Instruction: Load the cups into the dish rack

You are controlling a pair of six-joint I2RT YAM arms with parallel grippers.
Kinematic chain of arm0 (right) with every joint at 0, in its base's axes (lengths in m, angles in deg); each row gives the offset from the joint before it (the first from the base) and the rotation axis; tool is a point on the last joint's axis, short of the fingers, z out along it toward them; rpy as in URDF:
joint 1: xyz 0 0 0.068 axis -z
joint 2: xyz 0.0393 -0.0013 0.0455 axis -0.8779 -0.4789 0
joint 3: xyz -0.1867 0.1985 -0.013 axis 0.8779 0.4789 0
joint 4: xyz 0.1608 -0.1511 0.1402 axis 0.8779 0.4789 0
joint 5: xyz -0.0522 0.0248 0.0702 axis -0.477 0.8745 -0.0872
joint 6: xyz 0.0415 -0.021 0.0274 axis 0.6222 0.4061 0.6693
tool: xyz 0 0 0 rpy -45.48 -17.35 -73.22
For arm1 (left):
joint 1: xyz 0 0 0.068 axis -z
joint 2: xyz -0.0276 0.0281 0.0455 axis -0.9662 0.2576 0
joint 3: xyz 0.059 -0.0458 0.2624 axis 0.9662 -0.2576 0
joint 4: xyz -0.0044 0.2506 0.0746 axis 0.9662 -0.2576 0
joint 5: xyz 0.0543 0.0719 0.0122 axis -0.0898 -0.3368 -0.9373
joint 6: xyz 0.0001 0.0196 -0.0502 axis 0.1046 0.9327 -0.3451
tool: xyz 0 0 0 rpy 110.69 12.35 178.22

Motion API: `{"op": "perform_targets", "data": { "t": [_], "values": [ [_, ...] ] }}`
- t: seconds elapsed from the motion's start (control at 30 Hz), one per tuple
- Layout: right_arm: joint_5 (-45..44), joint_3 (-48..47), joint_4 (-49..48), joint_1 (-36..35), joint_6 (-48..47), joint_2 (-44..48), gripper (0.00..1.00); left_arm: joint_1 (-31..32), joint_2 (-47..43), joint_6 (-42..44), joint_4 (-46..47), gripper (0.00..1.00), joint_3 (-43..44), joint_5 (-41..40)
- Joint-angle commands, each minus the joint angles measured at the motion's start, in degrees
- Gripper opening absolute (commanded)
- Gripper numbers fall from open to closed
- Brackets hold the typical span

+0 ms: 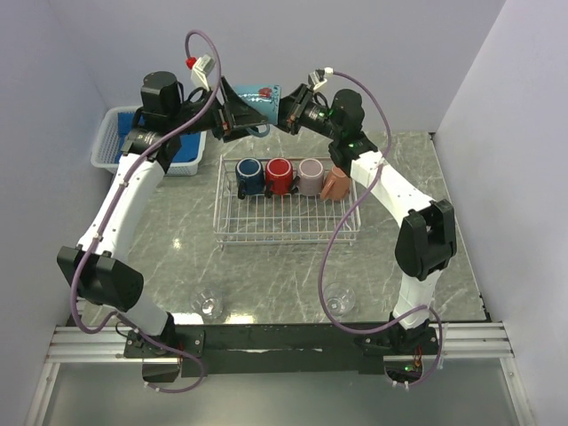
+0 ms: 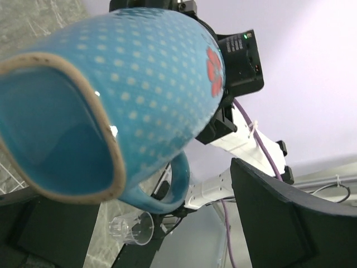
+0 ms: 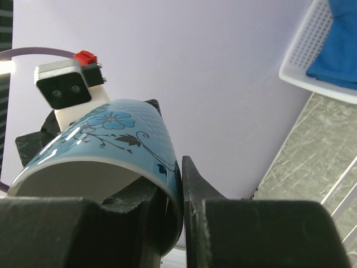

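Left wrist: glossy blue mug [image 2: 156, 84], white dots, tan rim.

Robot lab cell: plain partition walls [image 1: 497, 71], marble-look table [image 1: 266, 275], aluminium mounting rail [image 1: 479, 340].

Plain pale walls [image 1: 373, 53] close in three sides of a grey marbled surface [image 1: 177, 240] — an aluminium rail [image 1: 479, 342] edges its near side.
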Motion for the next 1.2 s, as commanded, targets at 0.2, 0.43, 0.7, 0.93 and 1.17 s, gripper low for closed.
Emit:
{"op": "perform_targets", "data": {
  "t": [0.2,0.43,0.7,0.93,1.17],
  "values": [
    [0.0,1.5,-3.6,-1.5,-1.2,2.2,0.0,1.5,0.1,-9.2,6.7,0.81,3.1,-4.1],
    [-2.0,1.2,-3.0,-1.9,-2.5,1.1,0.0,2.6,1.3,-13.8,6.7,0.53,6.2,-6.3],
    [-4.7,-2.2,1.1,-4.5,-5.7,-2.3,0.0,4.4,3.2,-17.0,9.8,0.47,8.6,-3.7],
    [-4.3,-1.5,0.7,-4.8,-4.9,-2.7,0.0,4.9,2.4,-17.9,11.7,0.08,5.7,-2.9],
    [-1.8,-0.2,5.2,-4.1,-5.5,-1.3,0.09,1.6,2.3,-16.8,14.1,0.01,5.2,0.4]
  ]
}}
